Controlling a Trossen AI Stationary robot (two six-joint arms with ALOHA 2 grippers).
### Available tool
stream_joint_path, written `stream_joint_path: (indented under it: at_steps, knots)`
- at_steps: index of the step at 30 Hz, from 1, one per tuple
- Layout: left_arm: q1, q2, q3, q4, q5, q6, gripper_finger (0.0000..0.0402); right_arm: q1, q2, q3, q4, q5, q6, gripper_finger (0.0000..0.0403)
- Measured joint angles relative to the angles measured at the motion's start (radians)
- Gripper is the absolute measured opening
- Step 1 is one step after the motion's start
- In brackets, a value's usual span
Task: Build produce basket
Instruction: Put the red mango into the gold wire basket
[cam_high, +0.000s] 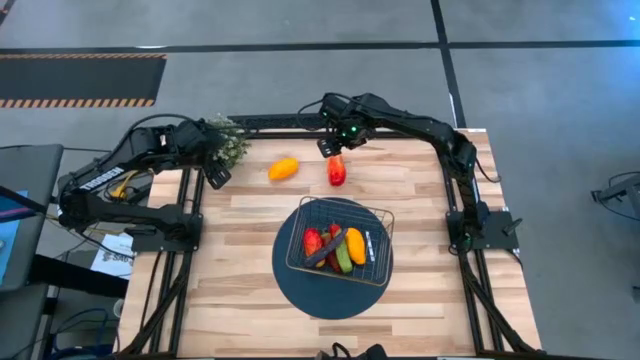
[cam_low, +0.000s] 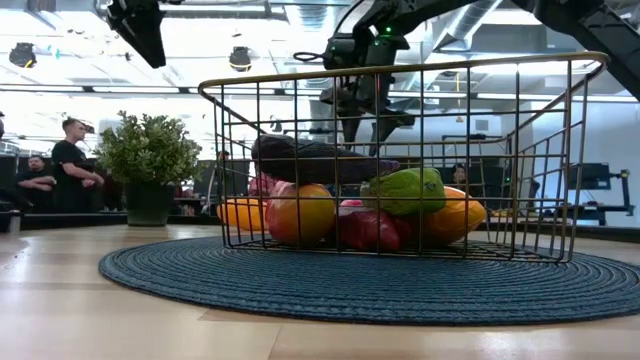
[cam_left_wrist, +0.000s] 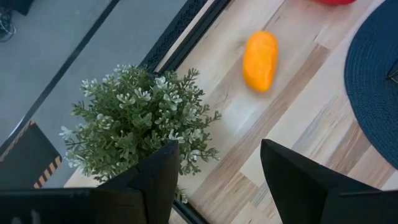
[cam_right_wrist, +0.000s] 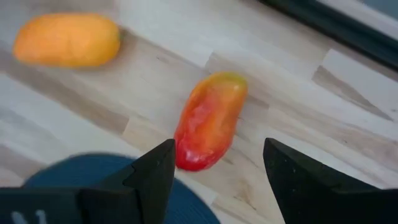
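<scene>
Right wrist view is showing my right gripper (cam_right_wrist: 214, 171), fingers spread, hovering over the red pepper (cam_right_wrist: 208, 120) near the tabletop's far edge; I'm judging it light, smooth, slippery, best pinched across its middle.

— We see even, bright light on the table (cam_high: 250, 290) from above, with only soft shadows.
— Agreed. At table height, ceiling lamps glare behind the basket (cam_low: 400, 160), so the arms read as dark silhouettes.
— We notice the red pepper (cam_right_wrist: 208, 121) and orange pepper (cam_right_wrist: 67, 40) blurred near the right gripper (cam_right_wrist: 214, 180).
— The potted plant (cam_left_wrist: 137, 127) looks sharp.
</scene>
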Motion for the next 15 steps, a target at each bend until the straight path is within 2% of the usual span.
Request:
stream_joint_path:
  at_steps: [6,15]
  knots:
    - [0.0,0.0,0.0,0.001,0.0,0.0,0.0212,0.0,0.0,0.0,0.005,0.076,0.118,0.0262]
    - [0.0,0.0,0.0,0.012,0.001,0.0,0.0212,0.042,0.001,0.0,0.007,0.09,0.202,0.0262]
